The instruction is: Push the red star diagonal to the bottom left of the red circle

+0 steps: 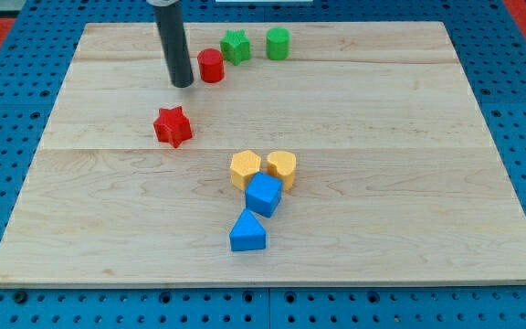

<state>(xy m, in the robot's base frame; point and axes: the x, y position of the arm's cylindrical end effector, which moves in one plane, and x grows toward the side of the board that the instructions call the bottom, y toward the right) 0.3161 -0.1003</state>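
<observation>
The red star [173, 126] lies on the wooden board at the view's centre left. The red circle [211, 66] stands up and to the right of it, near the view's top. My tip [182, 84] is just left of the red circle, a small gap apart, and above the red star, not touching it.
A green star [236, 46] touches the red circle's upper right, with a green circle [278, 43] to its right. A yellow block [246, 169], a yellow heart-like block [281, 167], a blue cube [264, 195] and a blue triangle [247, 232] cluster at the centre bottom. The board's edge [263, 278] runs along the view's bottom.
</observation>
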